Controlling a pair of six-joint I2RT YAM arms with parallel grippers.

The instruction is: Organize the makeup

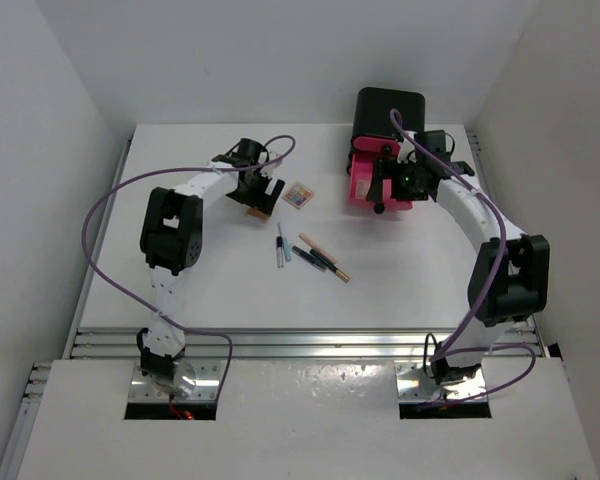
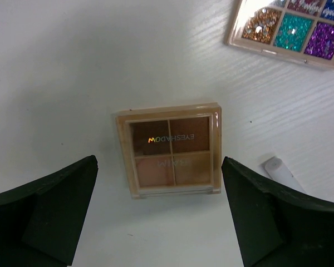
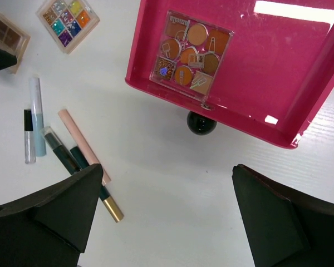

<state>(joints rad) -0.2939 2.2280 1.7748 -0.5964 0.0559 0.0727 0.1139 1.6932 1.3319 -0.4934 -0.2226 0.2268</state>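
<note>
A brown four-pan eyeshadow palette [image 2: 172, 150] lies flat on the table, just ahead of my open left gripper [image 2: 161, 222] and between the lines of its fingers, untouched. A glitter palette [image 2: 289, 30] lies beyond it to the right. A small white end piece [image 2: 282, 172] lies by the right finger. My right gripper [image 3: 167, 217] is open and empty above bare table, in front of the open pink drawer [image 3: 278, 72]. An orange-toned palette [image 3: 192, 53] lies in that drawer. A silver-blue stick [image 3: 38, 117], a peach stick [image 3: 80, 142] and dark sticks [image 3: 61, 153] lie to the left.
The black box [image 1: 388, 112] stands at the back right, its pink drawer [image 1: 365, 190] pulled out with a black knob [image 3: 201, 122] facing me. The sticks [image 1: 315, 255] lie mid-table between the arms. White walls close in the table on three sides.
</note>
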